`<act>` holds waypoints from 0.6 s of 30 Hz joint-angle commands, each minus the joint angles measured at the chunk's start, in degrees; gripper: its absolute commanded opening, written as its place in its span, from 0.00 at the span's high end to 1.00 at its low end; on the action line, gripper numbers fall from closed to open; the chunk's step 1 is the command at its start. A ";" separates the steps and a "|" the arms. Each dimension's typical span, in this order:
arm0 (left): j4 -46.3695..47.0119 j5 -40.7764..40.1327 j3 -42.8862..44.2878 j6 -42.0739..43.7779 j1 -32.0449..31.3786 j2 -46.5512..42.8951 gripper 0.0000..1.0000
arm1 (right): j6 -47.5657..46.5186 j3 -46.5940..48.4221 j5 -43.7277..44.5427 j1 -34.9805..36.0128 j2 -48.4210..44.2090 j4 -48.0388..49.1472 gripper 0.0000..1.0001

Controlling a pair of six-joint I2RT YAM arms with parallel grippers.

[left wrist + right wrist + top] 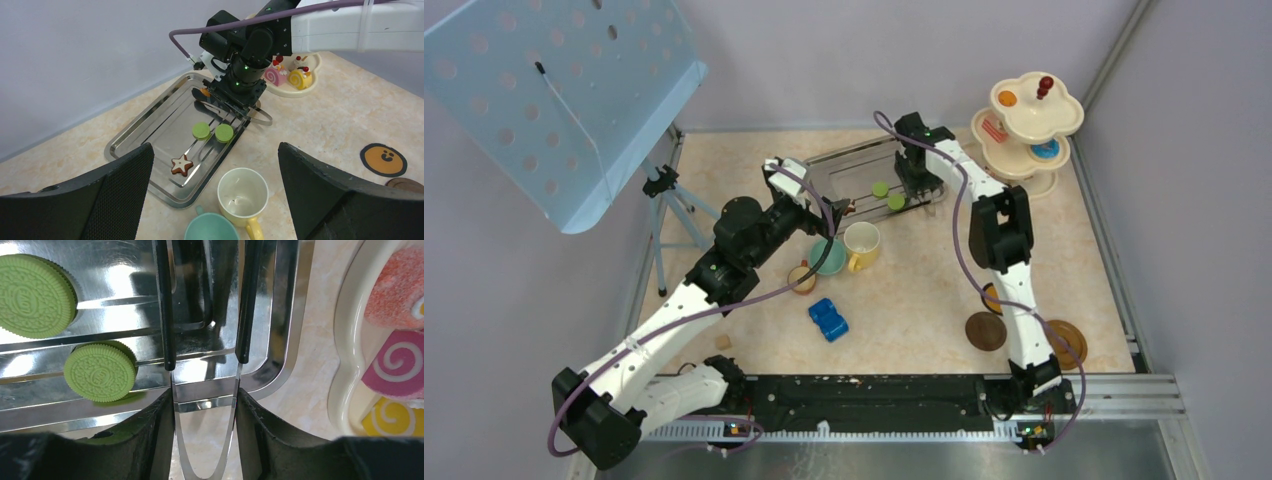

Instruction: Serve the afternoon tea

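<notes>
**Tongs in hand, green biscuit not yet caught**

On the beige marbled table (904, 320), the cream three-tier scalloped stand (1024, 120) stands at the far right. The shiny rectangular steel tray (165, 125) lies at the far middle.

The right claw (204, 407) hangs over the tray's right end, clamped on the steel tongs with black arms (161, 305). Its fingers press both springy legs from outside. The left claw (215, 155) hovers nearer, its fingers wide apart and holding nothing, above the yellow-and-cream mug (243, 192).

Two round green sandwich biscuits (100, 371) lie on the tray just left of the tongs, not between them. A brown star biscuit (181, 165) lies further left.

The step looks like collecting a treat for the stand. Next, the tongs probably need to move left until they straddle one biscuit, then squeeze gently so it does not skid on the metal.
</notes>
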 commanded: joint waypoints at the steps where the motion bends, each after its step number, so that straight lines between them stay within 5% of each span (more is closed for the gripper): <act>1: 2.32 -0.17 0.02 0.26 -0.17 -0.86 0.01 | -0.29 2.57 2.03 0.85 0.46 -1.12 0.56; 9: 2.39 -0.20 0.03 0.35 -0.23 -1.04 0.01 | -0.32 3.31 1.61 1.00 1.38 -1.33 0.56; 18: 2.38 -0.08 0.03 0.35 -0.19 -0.86 0.01 | 0.29 4.41 3.24 1.18 -0.39 -2.04 0.84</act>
